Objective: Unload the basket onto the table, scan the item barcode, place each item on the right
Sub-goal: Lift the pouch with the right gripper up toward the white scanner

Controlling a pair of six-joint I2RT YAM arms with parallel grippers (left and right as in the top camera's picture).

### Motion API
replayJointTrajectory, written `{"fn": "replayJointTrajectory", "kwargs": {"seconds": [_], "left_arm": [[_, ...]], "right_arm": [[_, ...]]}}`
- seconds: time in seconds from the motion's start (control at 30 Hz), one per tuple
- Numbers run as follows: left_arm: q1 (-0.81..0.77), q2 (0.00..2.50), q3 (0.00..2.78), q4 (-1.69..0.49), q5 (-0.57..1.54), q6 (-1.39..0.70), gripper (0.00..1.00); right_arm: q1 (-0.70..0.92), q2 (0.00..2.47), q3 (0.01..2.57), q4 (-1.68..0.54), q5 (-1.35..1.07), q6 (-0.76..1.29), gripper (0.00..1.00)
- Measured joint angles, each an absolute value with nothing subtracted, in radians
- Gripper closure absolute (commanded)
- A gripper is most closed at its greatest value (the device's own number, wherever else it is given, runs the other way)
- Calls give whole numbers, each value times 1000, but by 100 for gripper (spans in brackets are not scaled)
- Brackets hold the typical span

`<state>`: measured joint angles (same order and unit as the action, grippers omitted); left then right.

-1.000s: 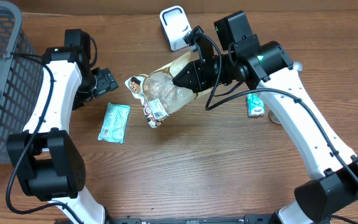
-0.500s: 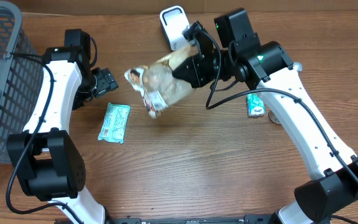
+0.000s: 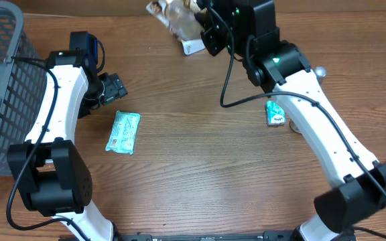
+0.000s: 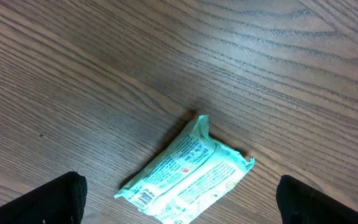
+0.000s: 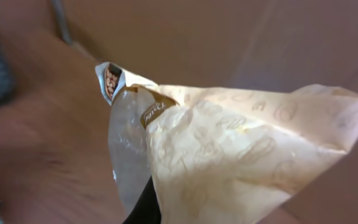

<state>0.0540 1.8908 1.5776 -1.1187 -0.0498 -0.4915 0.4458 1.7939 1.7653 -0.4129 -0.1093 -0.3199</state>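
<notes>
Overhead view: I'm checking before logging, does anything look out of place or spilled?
Nothing spilled. One oddity: the snack bag, gripped in the right jaws, sits at the top edge, partly cut off, covering most of the white scanner.

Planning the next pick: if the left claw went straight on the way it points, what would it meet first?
Probably the teal packet, lying flat on the table between the fingers of the open left claw. Depth is unclear, so it might touch bare wood just beside it.
</notes>
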Motion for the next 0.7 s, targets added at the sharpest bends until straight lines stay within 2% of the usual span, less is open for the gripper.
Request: {"fn": "replayJointTrajectory", "kwargs": {"seconds": [0.47, 0.7], "left_arm": [[54, 1891, 1578, -1118, -50, -492, 0], [54, 1891, 1578, -1118, -50, -492, 1]], "right_arm": [[454, 2085, 1765, 92, 212, -657, 96], [488, 2167, 1765, 216, 267, -765, 96]]}}
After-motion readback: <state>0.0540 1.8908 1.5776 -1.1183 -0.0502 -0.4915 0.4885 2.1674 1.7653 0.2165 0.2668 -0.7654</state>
